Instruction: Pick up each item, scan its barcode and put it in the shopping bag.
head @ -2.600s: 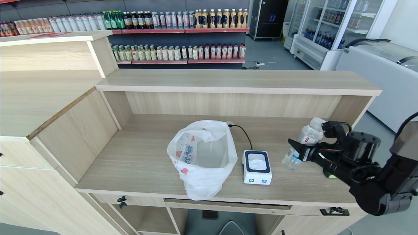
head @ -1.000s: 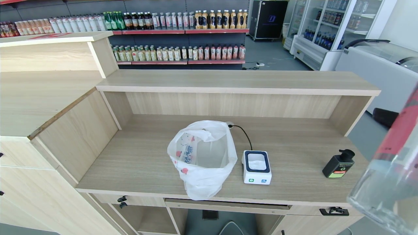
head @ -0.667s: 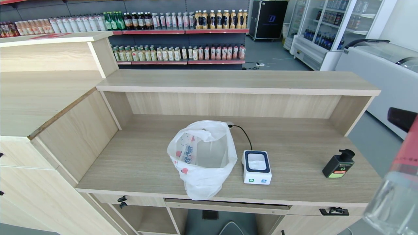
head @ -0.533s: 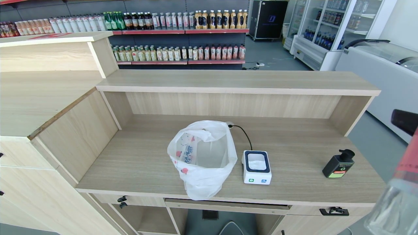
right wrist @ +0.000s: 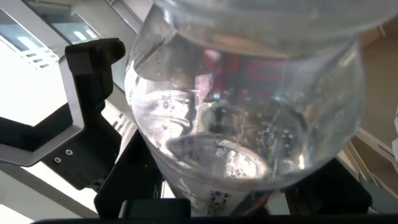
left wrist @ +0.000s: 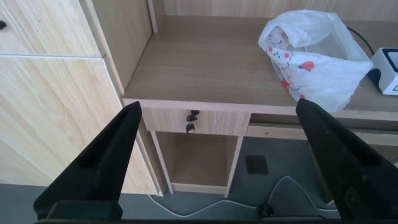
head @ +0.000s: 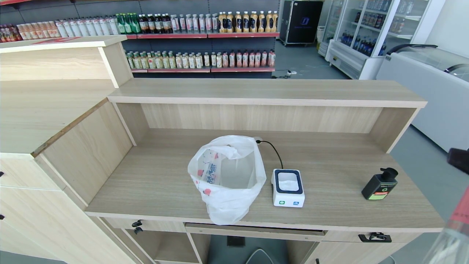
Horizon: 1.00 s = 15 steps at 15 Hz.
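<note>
Two sets of jaws are mine, and they stand differently. My right gripper (right wrist: 214, 149) is clamped on the water bottle (right wrist: 249, 93). Its black, angular fingers (right wrist: 87, 74) press the clear, rounded plastic wall from either side. Water and small bubbles show through the wall, and a red label wraps the body. In the head view that bottle (head: 452, 234) is held off the right end of the counter (head: 165, 183), apart from everything on it.

My left gripper (left wrist: 217, 168) hangs out in front of the counter's left end, jaws spread wide with nothing between them. Its fingers (left wrist: 93, 174) are matte black, flat and tapering.

On the pale wood-grain counter the shopping bag (head: 227, 179) stands open-mouthed, made of thin, crinkled white plastic with red printed marks. Just beside it, on its right, lies the scanner (head: 288, 187), a white rounded block with a dark-framed window. A black cable (head: 274, 148) runs from it back behind the bag. Well apart, near the right end, stands a black pump bottle (head: 380, 184), squarish, with a light label low on its front.
</note>
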{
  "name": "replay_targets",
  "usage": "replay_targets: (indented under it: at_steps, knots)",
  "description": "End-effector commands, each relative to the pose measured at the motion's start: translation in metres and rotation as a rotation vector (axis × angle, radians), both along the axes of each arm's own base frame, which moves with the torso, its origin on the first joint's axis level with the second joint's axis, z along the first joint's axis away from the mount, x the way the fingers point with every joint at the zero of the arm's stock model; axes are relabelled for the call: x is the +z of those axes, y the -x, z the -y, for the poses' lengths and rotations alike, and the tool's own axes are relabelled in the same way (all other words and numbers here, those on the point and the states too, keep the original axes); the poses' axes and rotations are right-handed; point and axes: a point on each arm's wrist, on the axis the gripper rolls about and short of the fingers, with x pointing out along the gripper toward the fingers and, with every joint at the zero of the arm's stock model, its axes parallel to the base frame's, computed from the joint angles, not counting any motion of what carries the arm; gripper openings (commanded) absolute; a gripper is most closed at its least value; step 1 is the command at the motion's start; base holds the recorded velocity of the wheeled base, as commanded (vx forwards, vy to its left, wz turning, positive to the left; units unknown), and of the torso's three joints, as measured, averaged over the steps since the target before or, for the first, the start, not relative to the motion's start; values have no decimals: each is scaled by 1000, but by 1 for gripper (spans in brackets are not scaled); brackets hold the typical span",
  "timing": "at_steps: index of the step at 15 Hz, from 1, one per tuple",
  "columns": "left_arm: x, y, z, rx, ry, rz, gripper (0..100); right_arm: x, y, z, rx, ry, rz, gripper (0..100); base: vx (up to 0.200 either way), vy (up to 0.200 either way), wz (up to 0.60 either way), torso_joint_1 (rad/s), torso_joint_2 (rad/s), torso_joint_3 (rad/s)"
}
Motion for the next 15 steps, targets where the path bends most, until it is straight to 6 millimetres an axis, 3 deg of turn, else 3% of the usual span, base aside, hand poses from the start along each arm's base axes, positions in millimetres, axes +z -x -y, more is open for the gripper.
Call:
replay_targets:
  at_steps: [1,15]
  knots:
    - [0,0,0,0,0,0,100,1,6,4,-13,-6,14,0,0,0,0,0,0,0]
    - [0,0,0,0,0,0,100,-6,11,10,-72,31,28,0,0,0,0,0,0,0]
